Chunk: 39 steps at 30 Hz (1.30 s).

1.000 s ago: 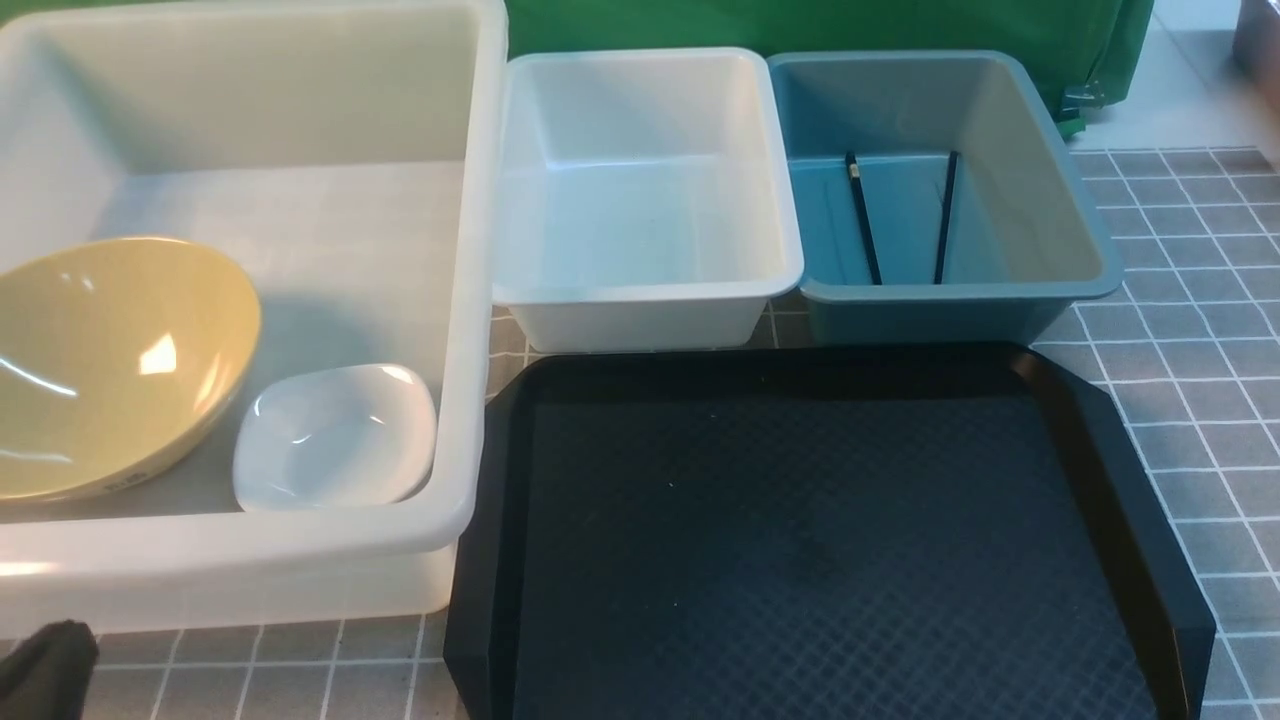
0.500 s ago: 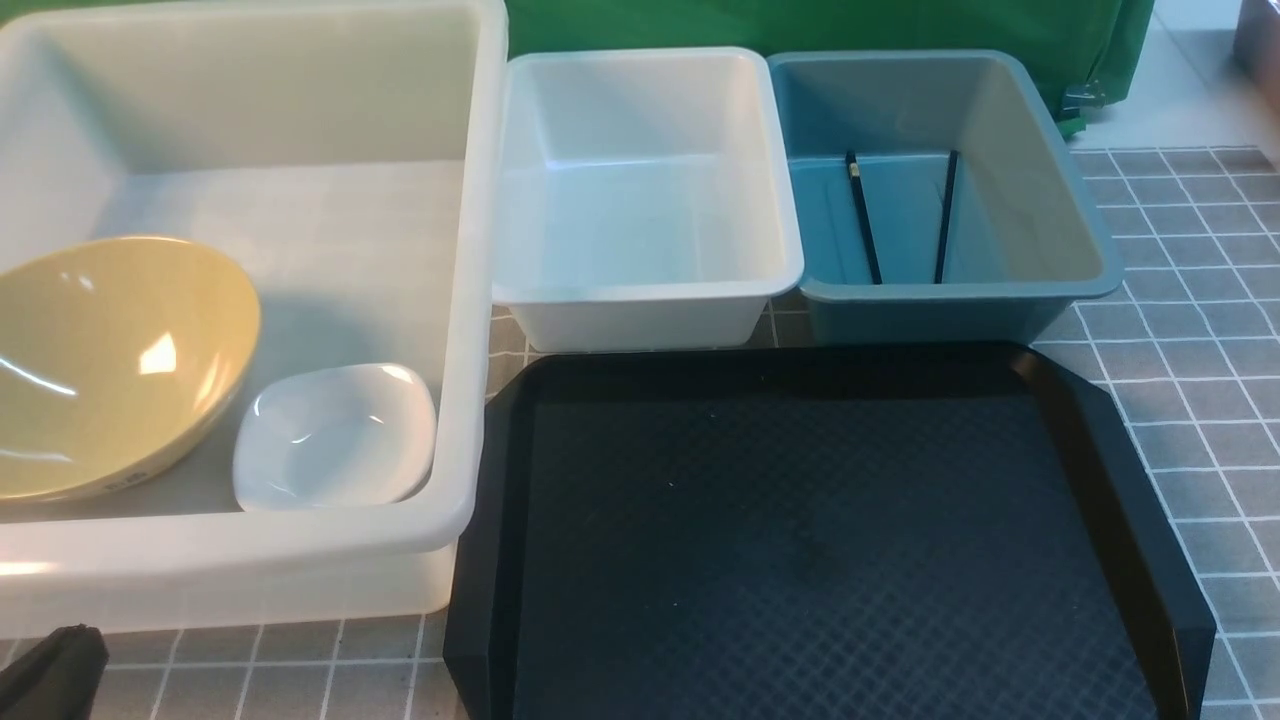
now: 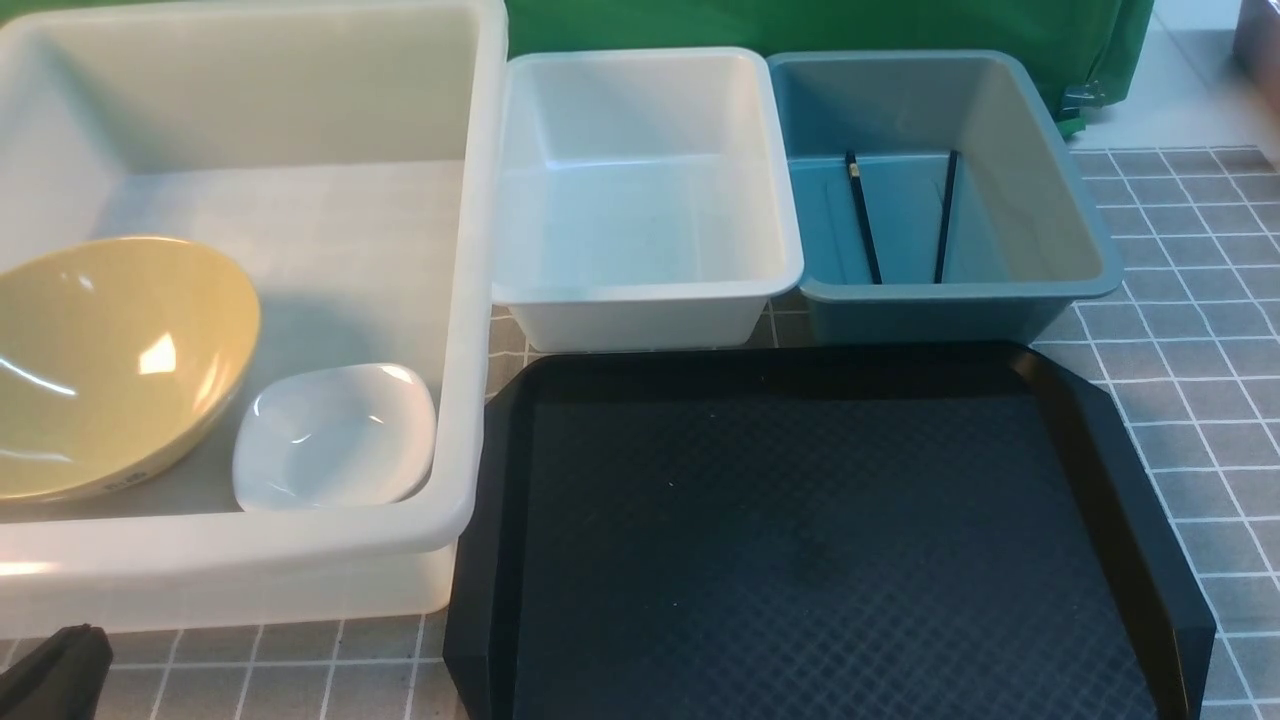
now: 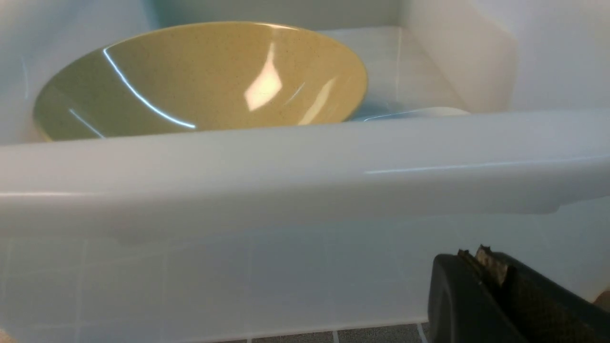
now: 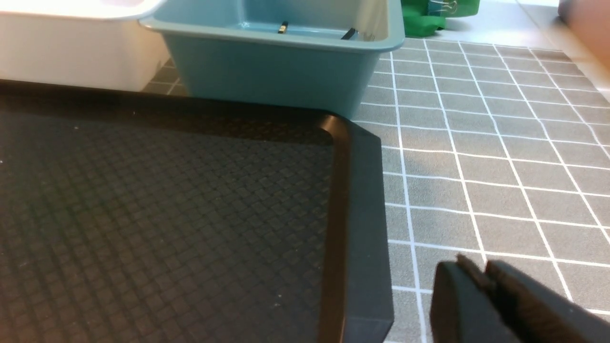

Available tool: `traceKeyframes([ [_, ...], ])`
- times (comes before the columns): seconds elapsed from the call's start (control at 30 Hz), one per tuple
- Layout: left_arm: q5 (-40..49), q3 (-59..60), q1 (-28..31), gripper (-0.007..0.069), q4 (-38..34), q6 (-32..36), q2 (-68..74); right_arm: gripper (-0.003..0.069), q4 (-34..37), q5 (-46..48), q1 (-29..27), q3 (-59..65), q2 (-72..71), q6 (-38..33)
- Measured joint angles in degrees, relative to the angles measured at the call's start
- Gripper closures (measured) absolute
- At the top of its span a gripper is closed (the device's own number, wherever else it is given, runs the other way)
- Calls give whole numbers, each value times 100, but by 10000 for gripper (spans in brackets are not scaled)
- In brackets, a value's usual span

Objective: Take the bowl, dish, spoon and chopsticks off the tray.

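Tray (image 3: 830, 540): black, flat on the grey tiled tabletop (image 3: 1180, 300), nothing lying on its textured floor.
Bowl (image 3: 110, 365): tilted inside the big translucent tub (image 3: 250, 560), leaning toward the tub's left side.
Dish (image 3: 335, 435): in the same tub, just beside the bowl.
Chopsticks (image 3: 900, 215): two apart in the blue bin (image 3: 950, 300).
White bin (image 3: 640, 300): between tub and blue bin; no spoon seen.
Left claw (image 4: 481, 267): clenched, empty, outside the tub's near wall.
Right claw (image 5: 481, 276): above the tabletop beside the tray's corner, tips nearly together, holding nothing.
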Motion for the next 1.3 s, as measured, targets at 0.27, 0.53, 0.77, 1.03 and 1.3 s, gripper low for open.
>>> traceKeyframes([
  [0.27, 0, 0, 2, 638, -4, 6, 0, 545, 0, 0, 0, 0, 0, 0],
  [0.53, 0, 0, 2, 638, -4, 6, 0, 537, 0, 0, 0, 0, 0, 0],
  [0.77, 0, 0, 2, 638, -4, 6, 0, 527, 0, 0, 0, 0, 0, 0],
  [1.03, 0, 0, 2, 638, -4, 6, 0, 520, 0, 0, 0, 0, 0, 0],
  [1.3, 0, 0, 2, 638, -4, 6, 0, 511, 0, 0, 0, 0, 0, 0],
])
